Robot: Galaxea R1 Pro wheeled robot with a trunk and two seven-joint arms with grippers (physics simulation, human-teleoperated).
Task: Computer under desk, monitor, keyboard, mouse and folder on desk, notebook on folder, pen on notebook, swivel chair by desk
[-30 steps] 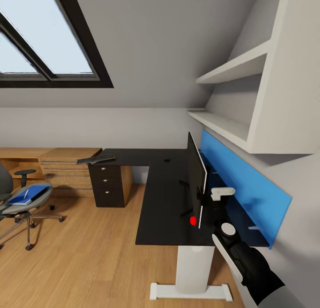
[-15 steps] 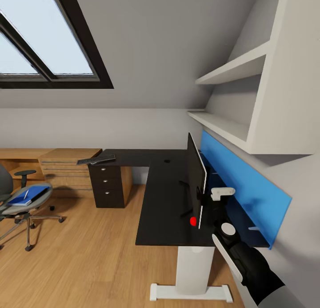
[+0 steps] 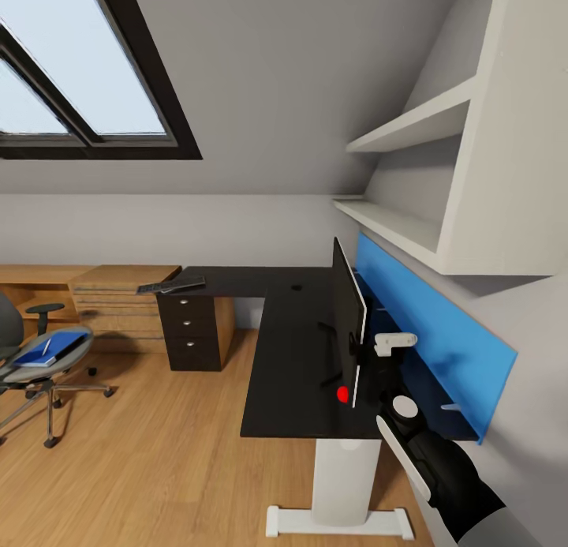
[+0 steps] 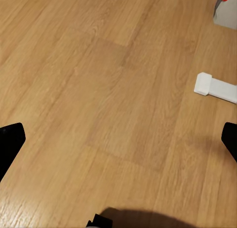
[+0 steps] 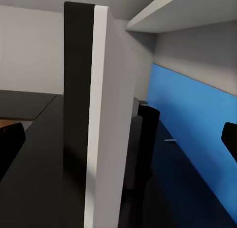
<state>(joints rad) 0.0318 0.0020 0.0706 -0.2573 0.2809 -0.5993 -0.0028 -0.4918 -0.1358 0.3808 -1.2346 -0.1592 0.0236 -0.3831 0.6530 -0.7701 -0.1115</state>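
On the black L-shaped desk [image 3: 292, 350] stood the wide black-fronted monitor [image 3: 347, 318], edge-on. Both grippers' black fingers [image 5: 11, 144] were spread wide, holding nothing.

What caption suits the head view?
Monitor stands edge-on on the black desk; blue folder waits on the swivel chair.

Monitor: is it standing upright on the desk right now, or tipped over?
Upright. The monitor stands on edge on the desk, its stand foot flat on the black top; the right wrist view shows its edge vertical.
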